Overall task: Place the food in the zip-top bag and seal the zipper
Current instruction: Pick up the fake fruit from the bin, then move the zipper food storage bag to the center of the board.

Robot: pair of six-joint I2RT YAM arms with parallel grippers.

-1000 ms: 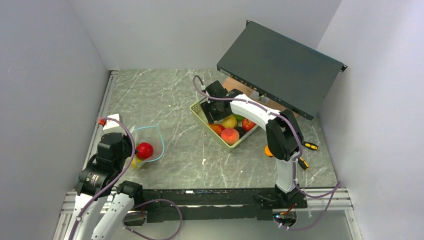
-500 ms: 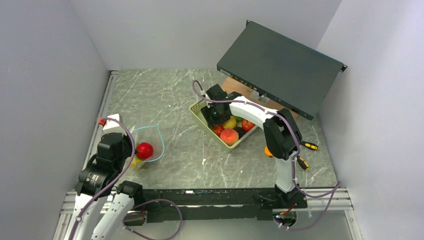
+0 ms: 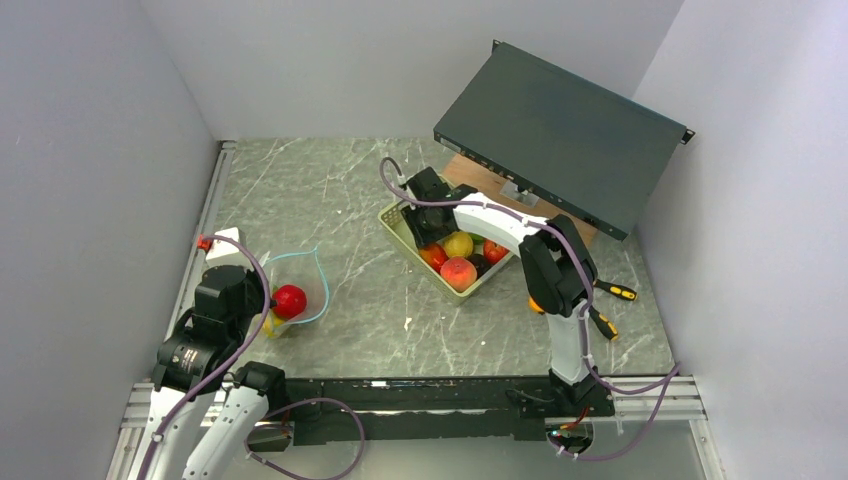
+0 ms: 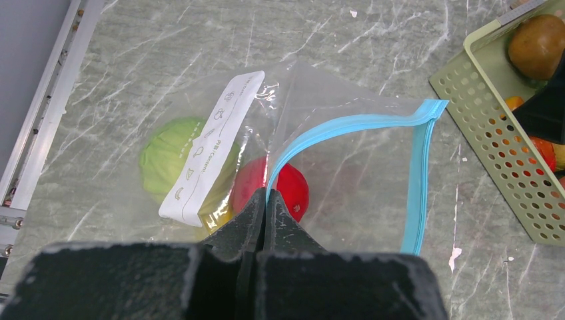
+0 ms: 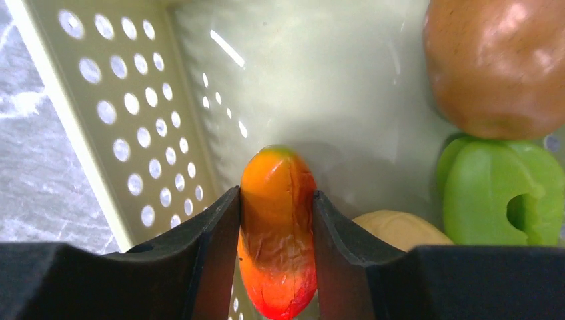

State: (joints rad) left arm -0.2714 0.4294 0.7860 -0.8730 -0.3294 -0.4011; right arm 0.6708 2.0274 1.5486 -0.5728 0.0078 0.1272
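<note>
Left arm [image 3: 215, 320] folded low, well left of the basket [image 4: 490, 127]; left fingers [image 4: 248, 215] pressed together, pinching the zipper [image 4: 346, 124] of the zip-top bag [image 4: 360, 180]. Bag held up by its zipper, mouth gaping toward basket, holding red piece [image 4: 293, 190] and green piece [image 4: 163, 157]. Right arm [image 3: 500, 222] stretched out, wrist dipped into basket; right fingers [image 5: 206, 247] clamp orange-red piece [image 5: 276, 233]. Beside it in the basket: brown piece [image 5: 493, 67], green slice [image 5: 500, 193], pale piece [image 5: 400, 230]

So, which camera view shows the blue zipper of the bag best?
The left wrist view: the zipper is large and clear, pinched by the left end effector. The top external view shows it only as a thin small loop. The right wrist view does not show it.
</note>
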